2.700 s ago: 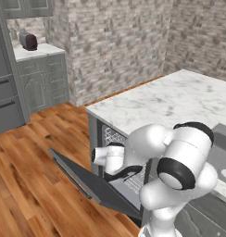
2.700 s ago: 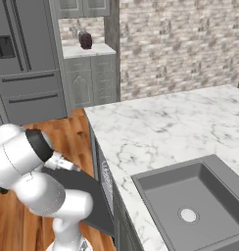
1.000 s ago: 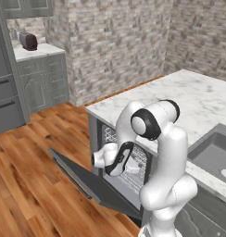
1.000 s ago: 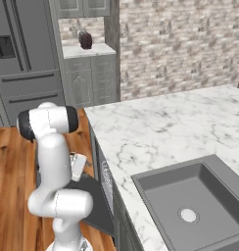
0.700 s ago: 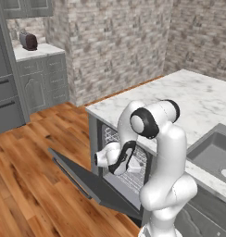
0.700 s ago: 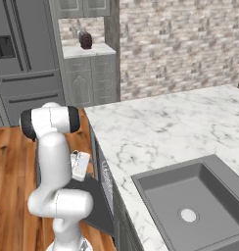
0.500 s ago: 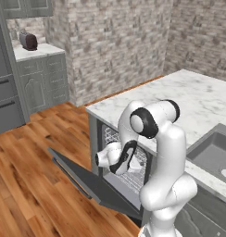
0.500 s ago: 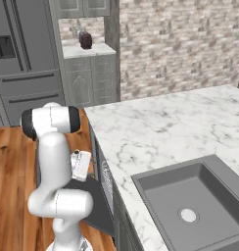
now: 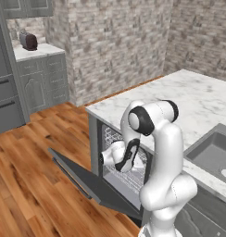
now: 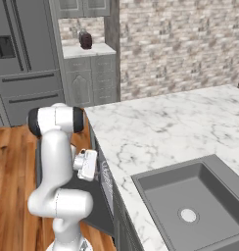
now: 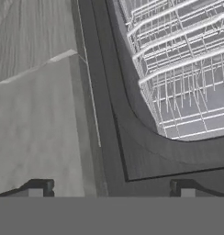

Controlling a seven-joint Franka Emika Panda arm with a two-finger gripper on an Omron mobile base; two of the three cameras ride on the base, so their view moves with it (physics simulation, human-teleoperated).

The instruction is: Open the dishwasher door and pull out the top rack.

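The dishwasher door (image 9: 89, 178) hangs open, a dark-grey panel tilted down over the wood floor. It also shows in the right base view as the dishwasher door (image 10: 94, 208), behind the arm. Inside the dark tub, the whitish wires of the top rack (image 9: 113, 135) sit under the counter edge. My gripper (image 9: 105, 157) hovers in the opening, above the door's inner face, and the same gripper (image 10: 88, 165) shows beside the tub's mouth. In the hand view the gripper (image 11: 110, 189) is open and holds nothing. A wire rack (image 11: 178, 59) lies ahead of it, untouched; I cannot tell which level it is.
A marble counter (image 9: 198, 99) tops the dishwasher, with a grey sink (image 10: 190, 206) set into it. Across the wood floor (image 9: 27, 185) stand a grey fridge (image 10: 23, 59) and pale cabinets (image 9: 38, 81) with a dark toaster (image 9: 28, 40) on top.
The arm's upper links swung upright, from a crouch, before the last second. Since then the hand has barely shifted in the opening. The jaws stayed open and the door stayed down.
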